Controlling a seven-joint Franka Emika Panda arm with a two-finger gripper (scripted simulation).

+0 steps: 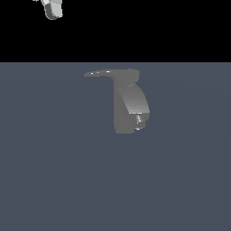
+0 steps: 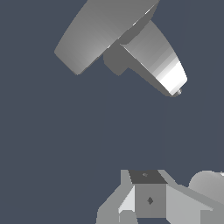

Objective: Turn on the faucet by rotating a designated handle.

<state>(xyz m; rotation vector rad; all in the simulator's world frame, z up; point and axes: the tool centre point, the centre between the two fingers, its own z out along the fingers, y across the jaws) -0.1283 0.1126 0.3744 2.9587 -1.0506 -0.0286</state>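
One gripper hangs at eleven o'clock, well apart from the handle, holding nothing; its opening I cannot tell. That lever blade juts toward nine o'clock from the centred faucet, probably free for a sideways push.

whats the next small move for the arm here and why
Probably bring the gripper down toward the free tip of the handle. In the exterior view it sits far up at the top edge, well apart from the faucet, touching nothing. The handle sticks out sideways toward the exterior view's left, so its tip is the nearest part to push.
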